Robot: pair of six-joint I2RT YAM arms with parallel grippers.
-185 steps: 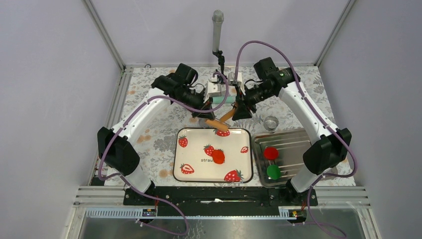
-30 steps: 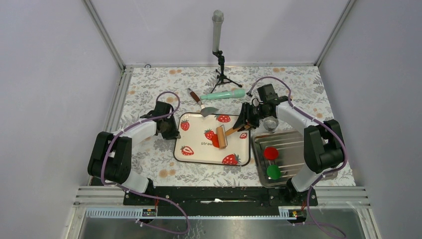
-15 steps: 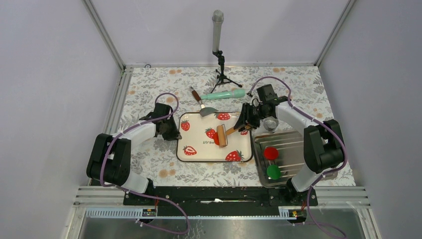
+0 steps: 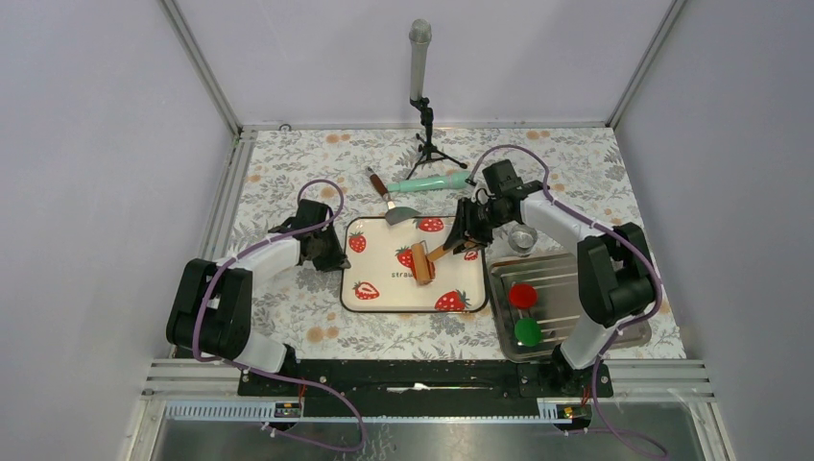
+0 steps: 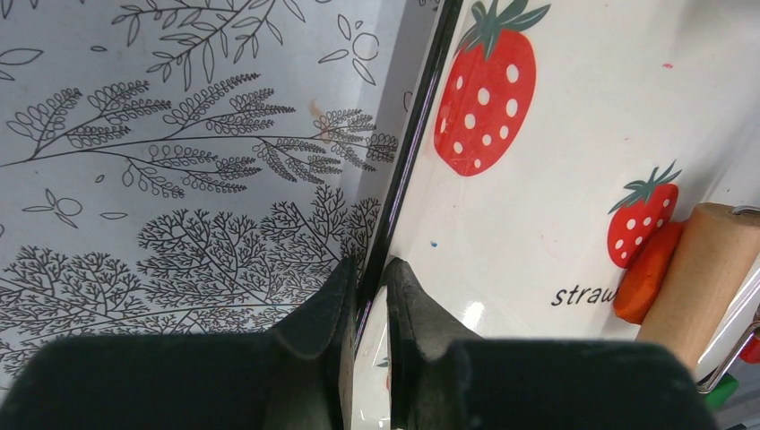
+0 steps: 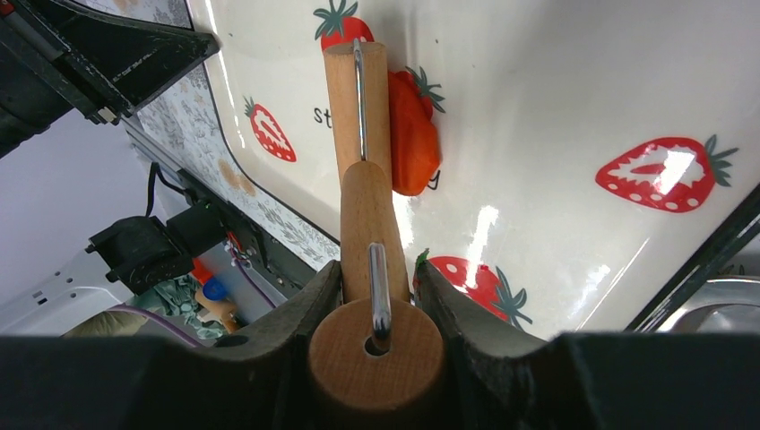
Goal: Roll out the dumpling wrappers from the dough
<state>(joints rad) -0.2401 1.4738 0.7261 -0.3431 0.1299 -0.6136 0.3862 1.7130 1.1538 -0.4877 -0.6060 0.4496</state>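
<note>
while the roller sits on it, the dough (image 6: 414,134), a small lump of soft orange-red modelling clay, lies near the middle of the white strawberry-print rectangular tray (image 4: 379,252), next to the printed word.

- the pale wooden roller with a wire frame (image 6: 343,107) has its barrel over the top of the lump, with dough showing on both sides.
- right gripper (image 6: 372,278): fingers clamped on the roller's round wooden handle, above the tray's far-right part.
- left gripper (image 5: 367,287): fingers pinched together on the tray's left rim, one tip outside and one inside.

handling, as a judgement:
- the dough looks light, plastic and easily dented. it appears thick and narrow, so it is far from a thin sheet.
- it probably grips the glossy tray a little and may cling to the bare wood, lifting with the barrel.
- fingers should not take it directly, since a pinch would leave marks and a thinned sheet would tear.
- the place to hold is the roller handle, as it is held now, pressing down through the barrel from the lump's centre outward.
- the tray is smooth and likely to slide under that push, so the grip on its left rim matters.
</note>
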